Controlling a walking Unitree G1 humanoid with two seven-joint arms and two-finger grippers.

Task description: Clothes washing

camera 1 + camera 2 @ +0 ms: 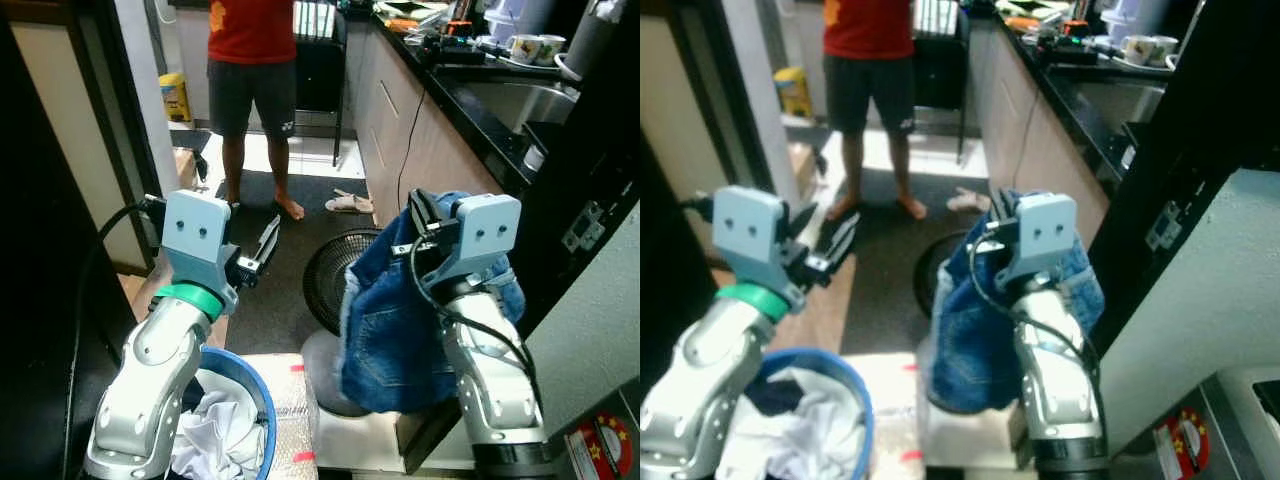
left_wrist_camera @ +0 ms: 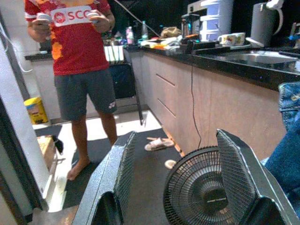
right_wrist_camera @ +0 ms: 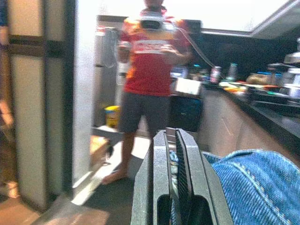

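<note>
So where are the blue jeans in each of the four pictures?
Left eye view: the jeans hang from the right gripper, right of centre.
Right eye view: the jeans are in the middle, draped over the same arm.
Left wrist view: a strip of jeans at the right edge.
Right wrist view: the jeans are at the bottom right, pinched between the fingers.
Shared landmark: the person in the red shirt.

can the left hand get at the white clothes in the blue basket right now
Probably yes: the left hand is open and holds nothing, and the white clothes lie uncovered in the blue basket just below its arm; it would need to swing down.
</note>
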